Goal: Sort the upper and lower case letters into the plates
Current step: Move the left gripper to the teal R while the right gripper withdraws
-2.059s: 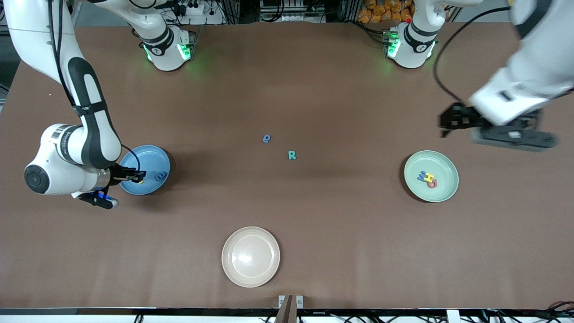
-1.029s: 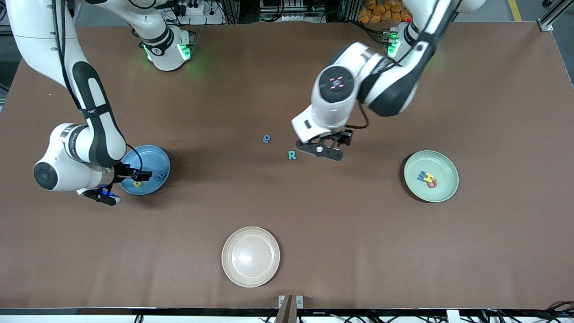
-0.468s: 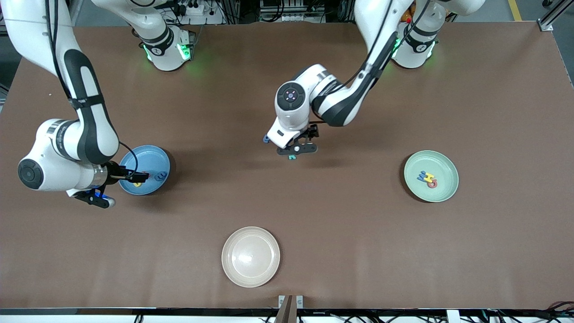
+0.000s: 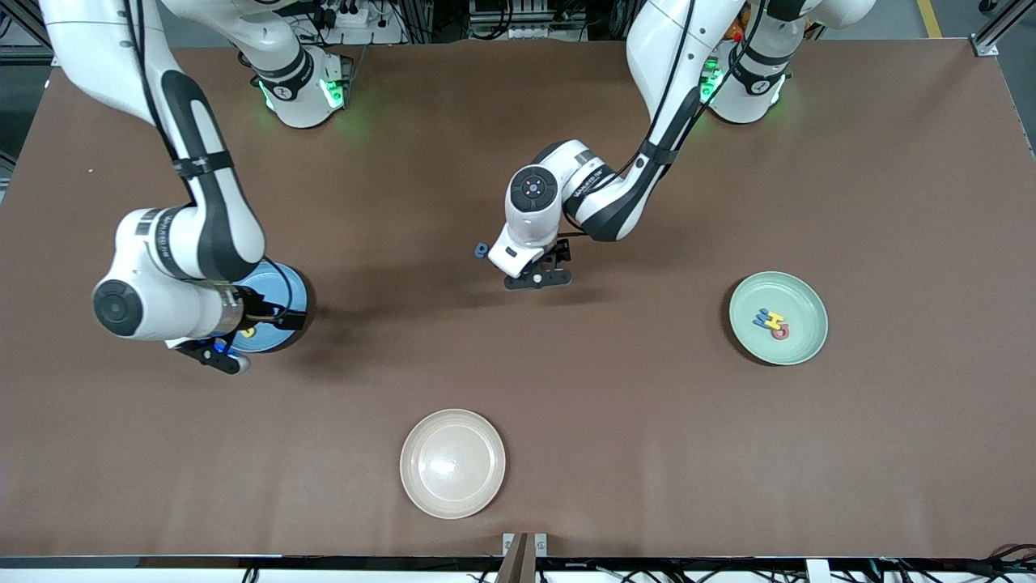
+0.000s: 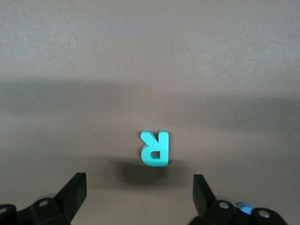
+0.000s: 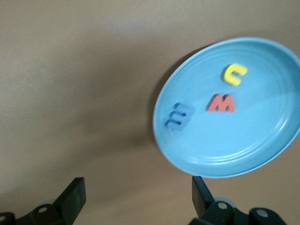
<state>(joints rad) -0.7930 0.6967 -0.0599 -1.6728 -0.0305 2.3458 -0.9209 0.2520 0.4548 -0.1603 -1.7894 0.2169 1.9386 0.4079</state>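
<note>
Left gripper (image 4: 537, 278) hangs low over the teal R (image 5: 154, 147) at mid-table, wrist bent downward, jaws open and straddling it without touching. Bare table surrounds the R; a blue letter (image 4: 481, 249) lies just beside the wrist. Right gripper (image 4: 271, 318), jaws open, hovers over the blue plate (image 6: 225, 105) holding three letters. Green plate (image 4: 797, 344) holds others.

A cream-beige plate (image 4: 452, 463) is seen lying flat on the brown bench (image 4: 647, 421), near the front camera's edge and about midway between the two ends. Nothing is held in it.
</note>
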